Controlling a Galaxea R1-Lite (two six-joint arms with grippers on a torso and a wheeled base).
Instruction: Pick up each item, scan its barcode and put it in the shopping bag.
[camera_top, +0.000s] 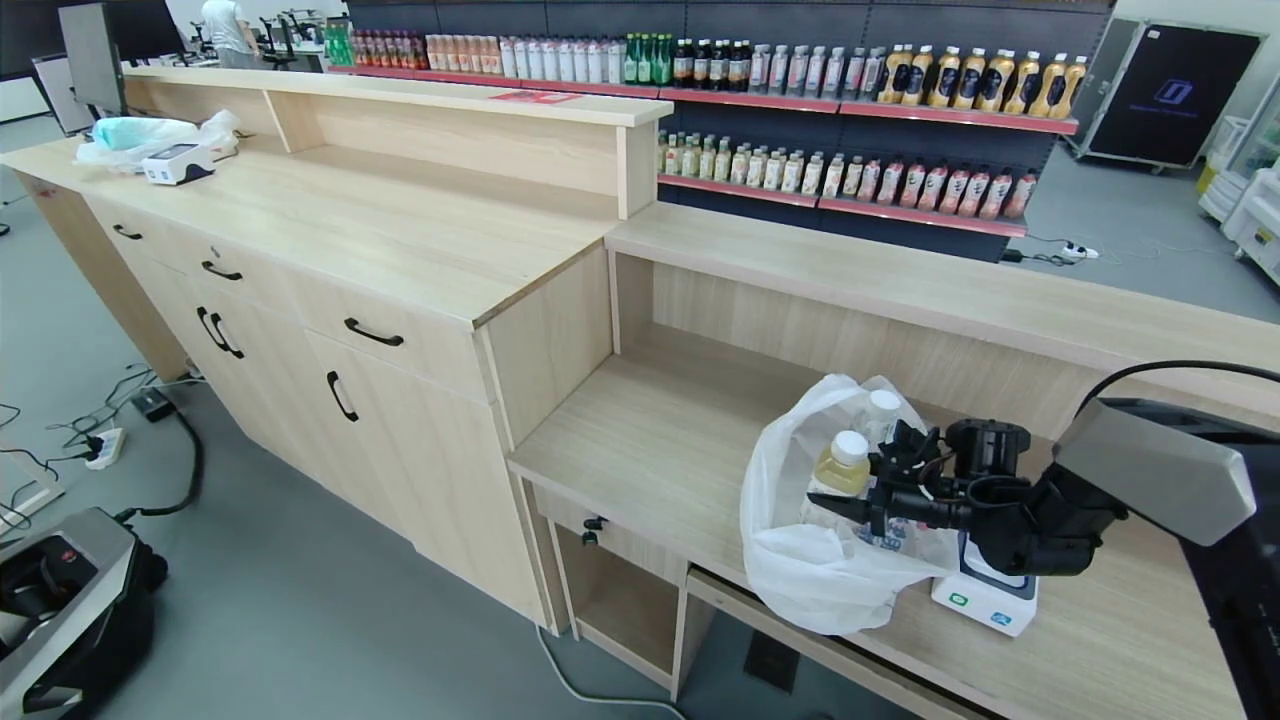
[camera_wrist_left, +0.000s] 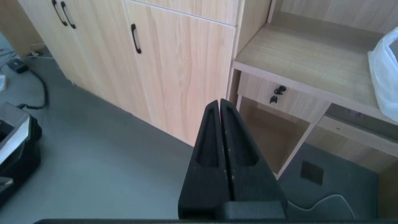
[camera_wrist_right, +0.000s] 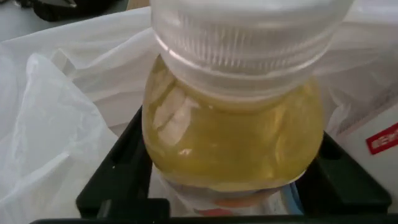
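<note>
A bottle of yellow drink (camera_top: 838, 470) with a white cap stands upright in the mouth of the white shopping bag (camera_top: 810, 570) on the lower counter (camera_top: 650, 430). My right gripper (camera_top: 868, 500) is opening around it; in the right wrist view the bottle (camera_wrist_right: 230, 143) sits between the black fingers (camera_wrist_right: 115, 183), with the bag (camera_wrist_right: 56, 124) around it. A second white-capped bottle (camera_top: 883, 405) stands in the bag behind it. The white scanner (camera_top: 985, 600) sits beside the bag, partly hidden by my arm. My left gripper (camera_wrist_left: 221, 143) hangs shut over the grey floor in front of the cabinets.
The cabinet doors (camera_wrist_left: 180, 62) and a drawer with a key (camera_wrist_left: 277, 94) are near my left gripper. A second bag (camera_top: 150, 135) and a small device (camera_top: 178, 163) lie on the far upper counter. Drink shelves (camera_top: 800, 70) stand behind. Cables (camera_top: 100, 440) lie on the floor.
</note>
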